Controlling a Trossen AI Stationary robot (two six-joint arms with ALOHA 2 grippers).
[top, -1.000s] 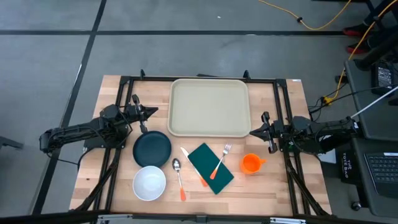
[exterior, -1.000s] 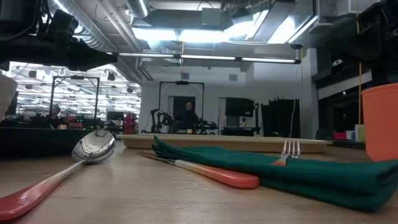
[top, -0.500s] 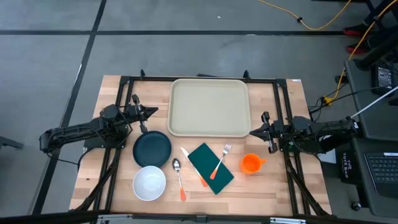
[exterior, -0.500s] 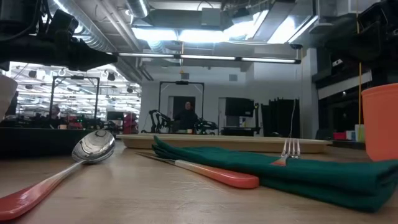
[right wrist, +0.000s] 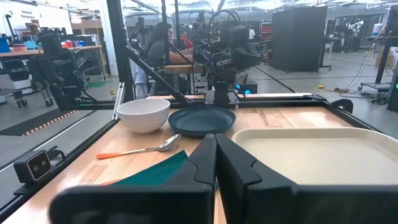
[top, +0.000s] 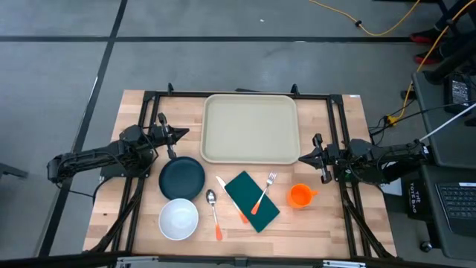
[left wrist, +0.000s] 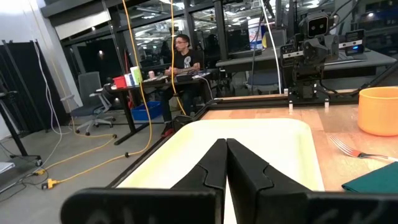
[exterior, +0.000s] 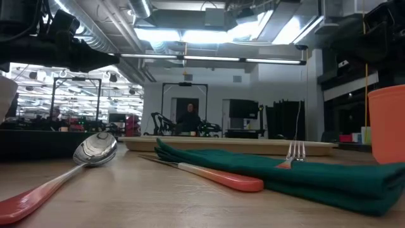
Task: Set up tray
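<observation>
Lying bare on the table (top: 134,216) toward twelve o'clock: the beige tray (top: 251,129), touching none of the other things. Waiting at nine o'clock beside the tray, the left tool (top: 183,133), fingers pressed together and gripping nothing. Waiting at three o'clock, the right tool (top: 302,158), fingers likewise pressed together, empty, its tips just off the tray's near right corner. Sitting at seven o'clock: a dark plate (top: 181,178) and, nearer the edge, a white bowl (top: 178,219). Resting toward six o'clock: a spoon (top: 214,214), an orange-handled knife (top: 230,199) and a green napkin (top: 246,193) carrying a fork (top: 265,191). Standing at five o'clock: an orange cup (top: 300,196).
</observation>
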